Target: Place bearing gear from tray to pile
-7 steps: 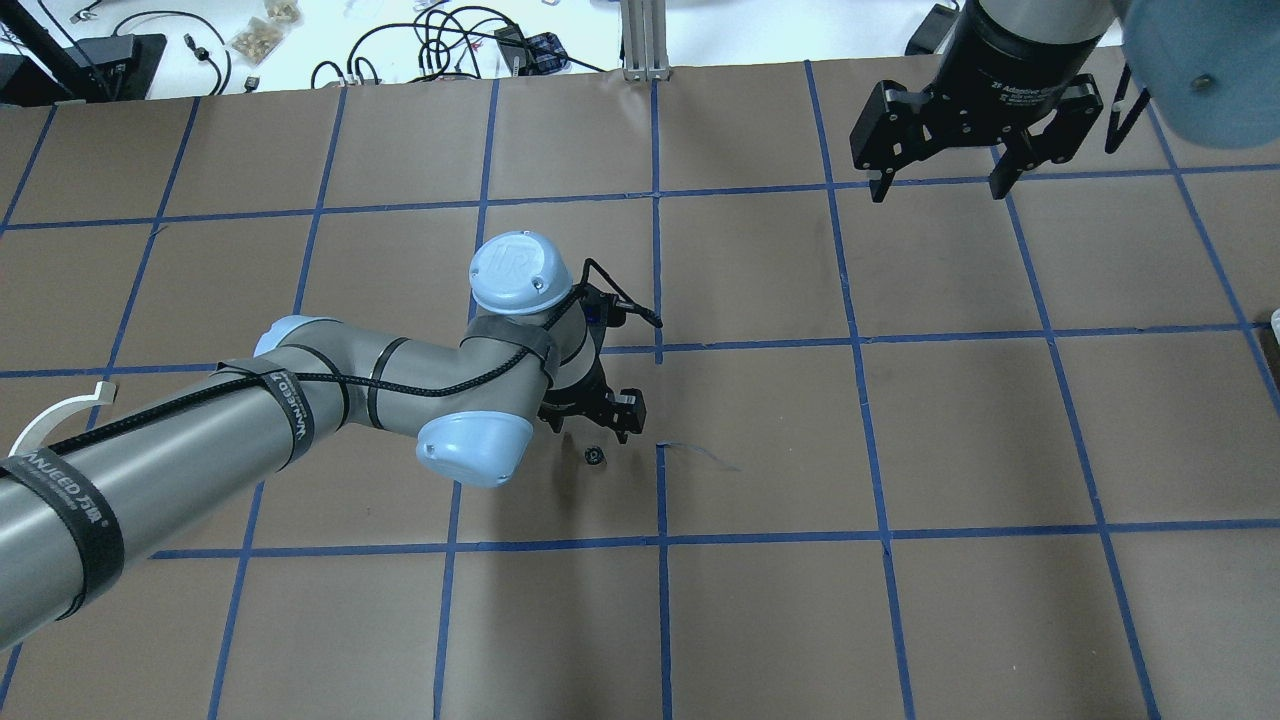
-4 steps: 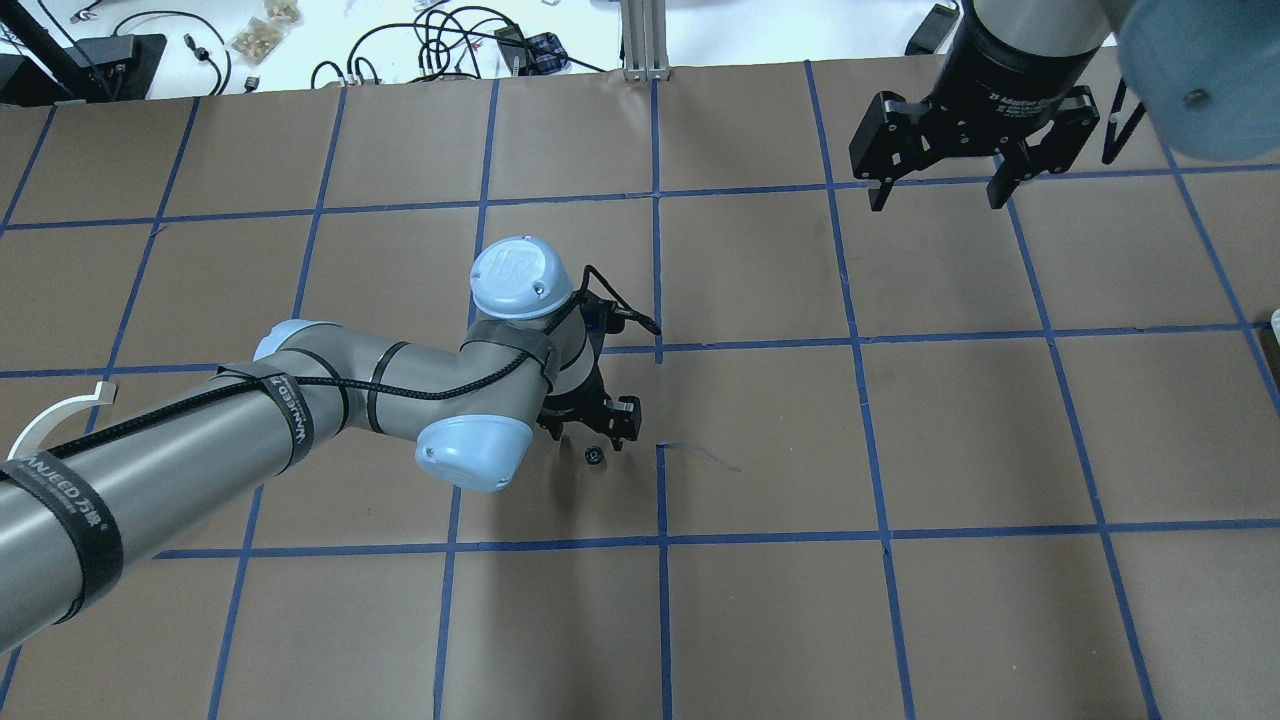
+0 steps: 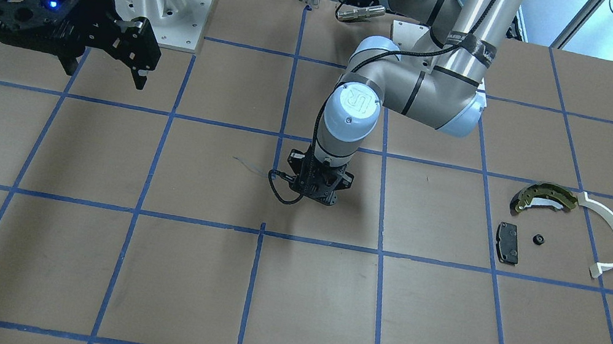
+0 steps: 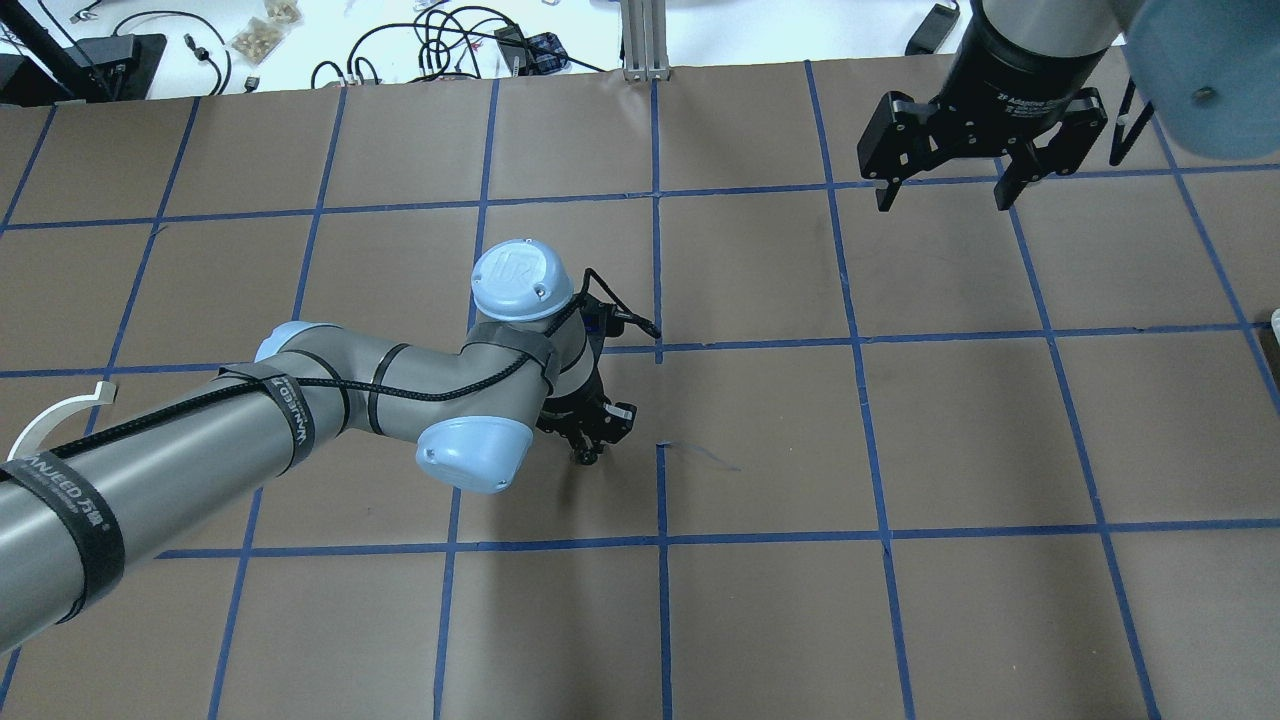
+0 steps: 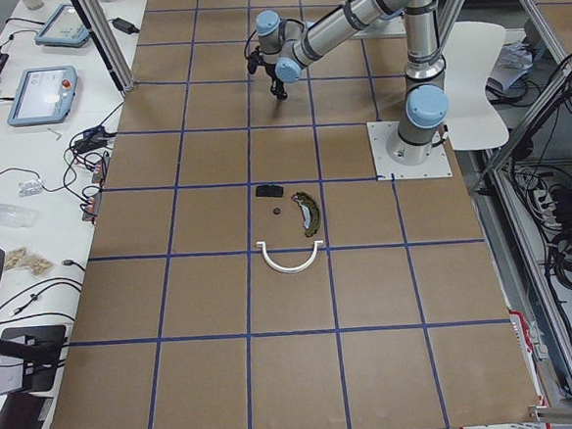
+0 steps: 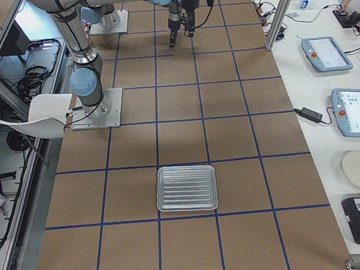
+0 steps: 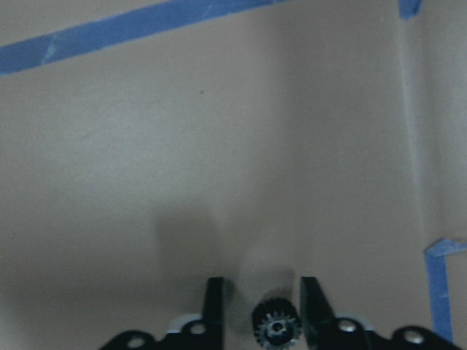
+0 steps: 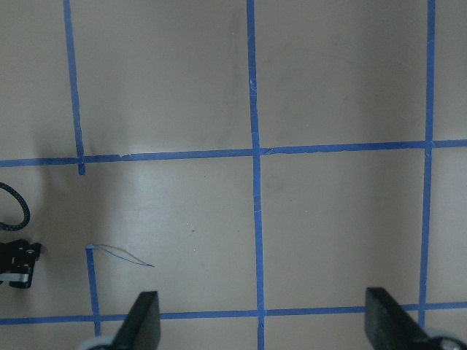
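- On the worktop's middle, the bearing gear sits between the fingers of the left tool, slightly apart, a gap on one side.
- Since a second ago that tool has dropped and narrowed over it.
- Far off, the right tool hangs spread wide.

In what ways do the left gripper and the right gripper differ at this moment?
The left gripper is low at the table; the right gripper hangs high above it. The left gripper's jaws stand narrow, flanking the small bearing gear; the right gripper's jaws stand wide apart with nothing between them. Both are black, two-fingered and point downward.
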`<act>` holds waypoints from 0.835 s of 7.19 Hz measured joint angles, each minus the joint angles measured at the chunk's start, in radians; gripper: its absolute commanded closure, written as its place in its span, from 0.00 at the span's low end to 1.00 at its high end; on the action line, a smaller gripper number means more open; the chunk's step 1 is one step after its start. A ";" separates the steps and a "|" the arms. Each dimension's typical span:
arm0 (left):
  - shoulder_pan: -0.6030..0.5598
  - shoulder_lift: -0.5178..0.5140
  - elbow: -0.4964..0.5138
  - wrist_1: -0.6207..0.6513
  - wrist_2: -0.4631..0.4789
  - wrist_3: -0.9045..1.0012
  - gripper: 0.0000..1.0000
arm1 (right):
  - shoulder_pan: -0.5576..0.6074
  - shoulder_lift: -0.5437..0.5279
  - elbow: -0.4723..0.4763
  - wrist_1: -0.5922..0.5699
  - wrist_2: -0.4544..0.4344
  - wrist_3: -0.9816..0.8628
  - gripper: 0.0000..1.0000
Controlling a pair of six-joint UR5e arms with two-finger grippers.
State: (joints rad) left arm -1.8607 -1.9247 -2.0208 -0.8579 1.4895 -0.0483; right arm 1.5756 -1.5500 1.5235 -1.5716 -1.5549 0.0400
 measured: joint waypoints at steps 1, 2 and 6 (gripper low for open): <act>0.000 0.000 0.000 -0.001 0.000 0.000 1.00 | -0.001 0.000 0.000 0.001 0.001 0.000 0.00; 0.000 0.000 0.001 -0.006 -0.001 -0.001 1.00 | -0.001 0.000 0.000 0.001 0.002 0.000 0.00; 0.035 0.031 0.042 -0.060 -0.007 0.009 1.00 | -0.002 0.000 0.000 0.001 0.001 0.000 0.00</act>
State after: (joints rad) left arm -1.8253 -1.8934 -1.9788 -0.9183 1.4822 -0.0392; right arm 1.5738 -1.5499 1.5233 -1.5708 -1.5534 0.0399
